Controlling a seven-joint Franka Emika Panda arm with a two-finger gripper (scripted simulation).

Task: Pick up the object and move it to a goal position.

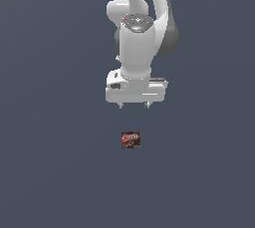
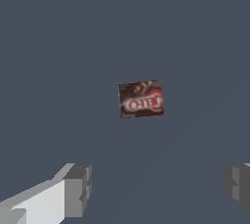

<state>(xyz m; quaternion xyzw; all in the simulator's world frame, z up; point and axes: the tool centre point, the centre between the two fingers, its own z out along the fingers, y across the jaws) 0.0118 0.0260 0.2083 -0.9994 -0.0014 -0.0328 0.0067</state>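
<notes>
Glossy white arm [image 1: 142, 33], seemingly grey-tipped fingers [image 2: 78, 189]

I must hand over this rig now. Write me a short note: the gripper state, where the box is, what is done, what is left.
Gripper: open, empty, pointing down, fingers spread wide.
Box: lies flat on the dark surface, untouched. In the exterior view it sits below the gripper, clear of it; in the wrist view it lies ahead of the fingers, not between them.
Done: nothing yet; no grasp.
Left: bring the gripper over the box, lower, close, lift, carry to the goal. No goal marker is visible in either view.
</notes>
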